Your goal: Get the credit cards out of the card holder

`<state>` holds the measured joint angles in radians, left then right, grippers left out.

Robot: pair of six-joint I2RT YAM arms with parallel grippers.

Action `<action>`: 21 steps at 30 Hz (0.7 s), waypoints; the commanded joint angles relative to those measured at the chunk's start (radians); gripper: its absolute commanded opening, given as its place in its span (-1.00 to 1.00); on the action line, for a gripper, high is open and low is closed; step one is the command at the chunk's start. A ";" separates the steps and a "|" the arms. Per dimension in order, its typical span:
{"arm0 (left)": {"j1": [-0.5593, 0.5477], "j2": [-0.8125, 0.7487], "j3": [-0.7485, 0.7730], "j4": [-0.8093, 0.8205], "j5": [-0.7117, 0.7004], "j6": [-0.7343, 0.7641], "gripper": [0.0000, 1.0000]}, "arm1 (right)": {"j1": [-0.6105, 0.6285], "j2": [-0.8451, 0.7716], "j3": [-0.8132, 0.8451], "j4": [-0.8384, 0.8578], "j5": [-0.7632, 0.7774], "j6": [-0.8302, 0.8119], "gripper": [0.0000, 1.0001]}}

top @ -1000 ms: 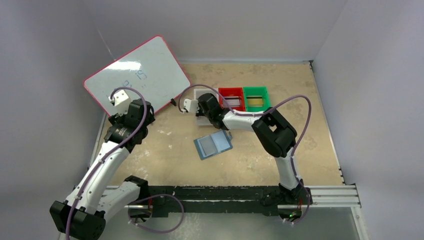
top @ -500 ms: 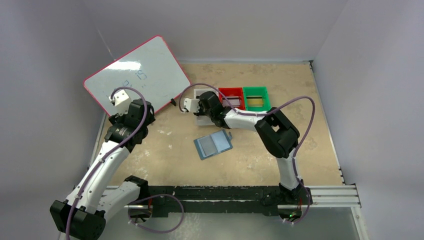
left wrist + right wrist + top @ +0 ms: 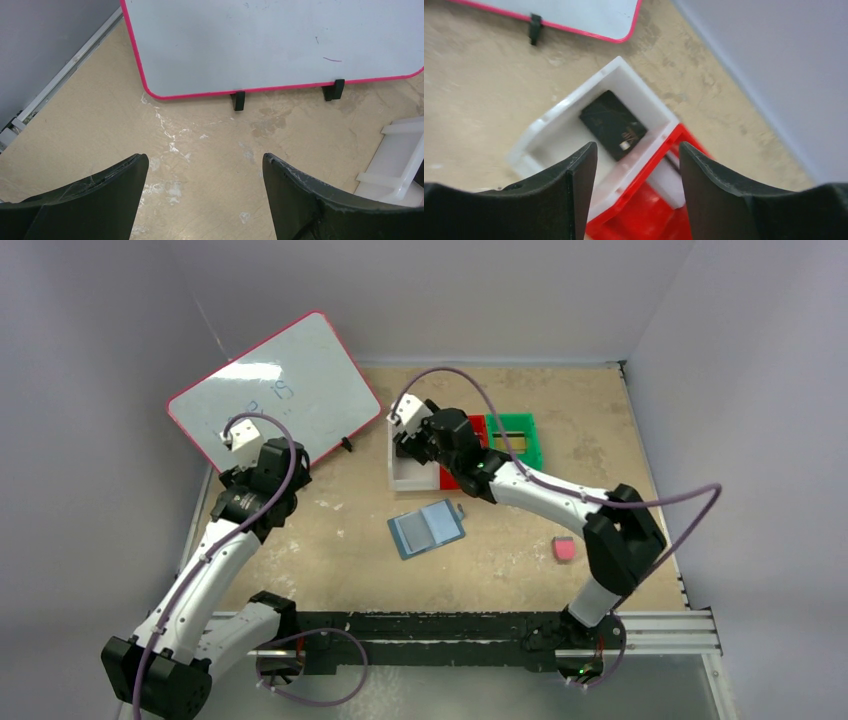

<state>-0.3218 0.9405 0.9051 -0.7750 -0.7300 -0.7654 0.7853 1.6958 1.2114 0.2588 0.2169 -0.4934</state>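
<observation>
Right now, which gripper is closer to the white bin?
The right. The right gripper hangs open just above the white bin, over the black card lying in it. The left gripper sits off to the left, by the whiteboard.

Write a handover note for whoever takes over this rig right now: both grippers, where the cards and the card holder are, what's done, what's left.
Left gripper: open, empty, hanging near the whiteboard.
Right gripper: open, empty, above the white bin.
Black card: lying in the white bin.
Card holder: open on the table, neither arm touching it.
Done: at least the black card is out.
Left: check the holder's pockets; the pictures don't show whether cards remain.
</observation>
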 commanded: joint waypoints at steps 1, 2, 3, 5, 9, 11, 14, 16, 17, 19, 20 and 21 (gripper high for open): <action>0.006 0.004 0.003 0.025 0.004 0.016 0.69 | -0.008 -0.115 -0.037 -0.126 -0.008 0.637 0.27; 0.005 0.007 0.003 0.025 0.006 0.016 0.69 | -0.008 -0.125 -0.053 -0.180 -0.052 0.718 0.25; 0.006 0.009 0.003 0.026 0.009 0.018 0.69 | -0.007 -0.137 -0.078 -0.188 -0.066 0.752 0.22; 0.005 0.014 0.003 0.028 0.014 0.021 0.69 | 0.020 -0.177 -0.160 -0.170 -0.078 0.859 0.21; 0.005 0.024 0.004 0.033 0.024 0.025 0.69 | 0.117 -0.182 -0.236 -0.165 -0.050 0.978 0.25; 0.005 0.029 0.004 0.033 0.027 0.026 0.68 | 0.158 -0.149 -0.236 -0.211 0.013 1.031 0.27; 0.006 0.036 0.005 0.034 0.032 0.026 0.68 | 0.196 -0.111 -0.236 -0.223 0.043 1.068 0.31; 0.005 0.042 0.003 0.035 0.033 0.027 0.68 | 0.211 -0.085 -0.236 -0.239 0.061 1.086 0.36; 0.005 0.044 0.002 0.035 0.033 0.028 0.68 | 0.216 -0.067 -0.229 -0.254 0.068 1.087 0.37; 0.005 0.050 0.004 0.036 0.035 0.028 0.68 | 0.231 -0.031 -0.209 -0.288 0.086 1.093 0.39; 0.005 0.052 0.003 0.036 0.035 0.030 0.68 | 0.237 -0.013 -0.198 -0.309 0.101 1.100 0.39; 0.005 0.055 0.004 0.036 0.035 0.030 0.68 | 0.245 0.004 -0.188 -0.330 0.115 1.106 0.39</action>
<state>-0.3218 0.9897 0.9051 -0.7708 -0.6949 -0.7612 1.0107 1.6562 0.9749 0.0109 0.2428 0.5438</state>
